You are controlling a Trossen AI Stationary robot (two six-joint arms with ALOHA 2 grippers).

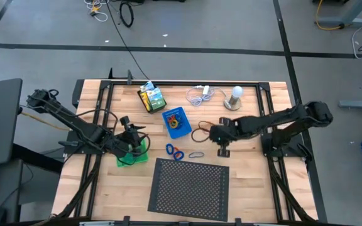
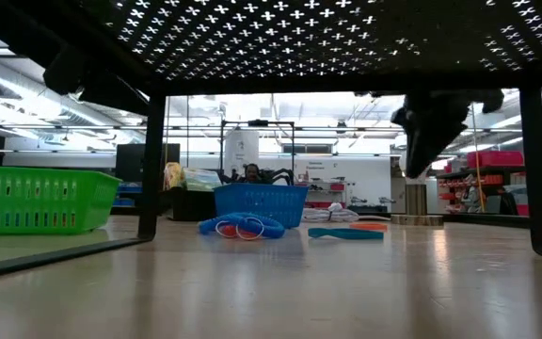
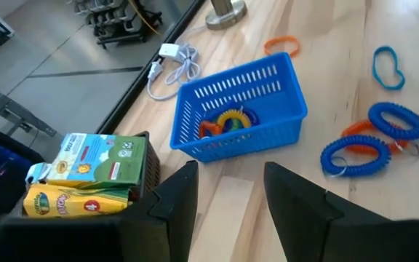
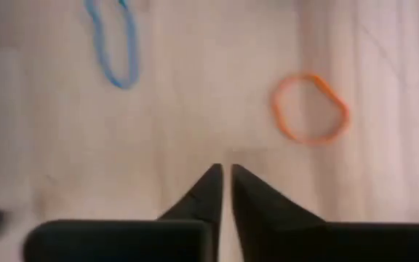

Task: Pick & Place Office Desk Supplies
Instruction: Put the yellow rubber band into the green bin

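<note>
My left gripper (image 1: 131, 133) (image 3: 231, 178) hangs open above the green tray (image 1: 134, 157) (image 2: 36, 198) and holds nothing. Ahead of it stand the blue tray (image 3: 238, 109) (image 1: 176, 122), with yellow and orange coils inside, and the black tray holding the crayon box (image 3: 86, 175) (image 1: 151, 97). Blue and orange coil loops (image 3: 377, 138) (image 1: 175, 151) lie on the wood. My right gripper (image 4: 224, 171) (image 1: 222, 137) is shut and empty, raised off the table (image 2: 431, 122) near the orange band (image 4: 310, 108) (image 1: 201, 133). The thin blue band (image 4: 113, 40) (image 1: 197, 154) lies farther off.
The large black perforated sheet (image 1: 190, 185) sits raised on legs at the table's near side. A white coiled cable (image 1: 200, 95) (image 3: 173, 65) and a white bulb on a round base (image 1: 233, 99) are by the far edge. Bare wood lies around the bands.
</note>
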